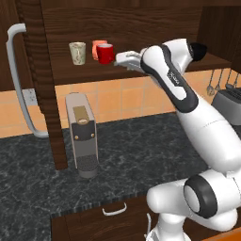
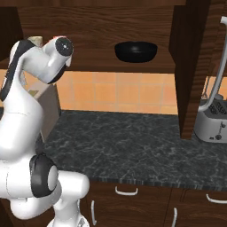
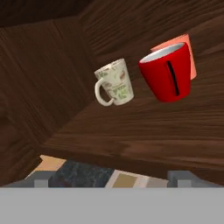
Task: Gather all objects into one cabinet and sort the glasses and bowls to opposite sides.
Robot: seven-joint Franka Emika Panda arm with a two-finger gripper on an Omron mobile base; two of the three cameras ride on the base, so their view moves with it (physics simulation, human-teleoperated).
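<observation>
**Ana:** Cabinet (image 1: 141, 28) of dark wood stands open, yes? Its door with the long pale grey handle (image 1: 19, 80) is swung out to the left in the left base view.

**Ben:** Yes. On the shelf, at the left side, there are three cups close together: the cream patterned cup (image 1: 77, 52), the red mug (image 1: 105, 53), and the salmon-orange cup (image 1: 97, 46) just behind the red one and touching it or nearly so.

**Ana:** And the bowl?

**Ben:** The black bowl (image 2: 136, 51) sits on the same shelf but well apart, toward the right side, upright.

**Ana:** What about the pincer (image 1: 118, 60)?

**Ben:** It is just beside the red mug, at shelf height. In the hand view its two tips stand wide apart at the bottom, and nothing is between them. It holds nothing.

**Ana:** The hand view looks tilted.

**Ben:** It is rolled. There the cream cup shows a handle, and the red mug shows its handle facing the camera.

**Ana:** Below the shelf?

**Ben:** A grey coffee machine (image 1: 81, 134) stands on the dark stone surface (image 1: 141, 155), and a toaster (image 2: 213, 124) at the right.
</observation>
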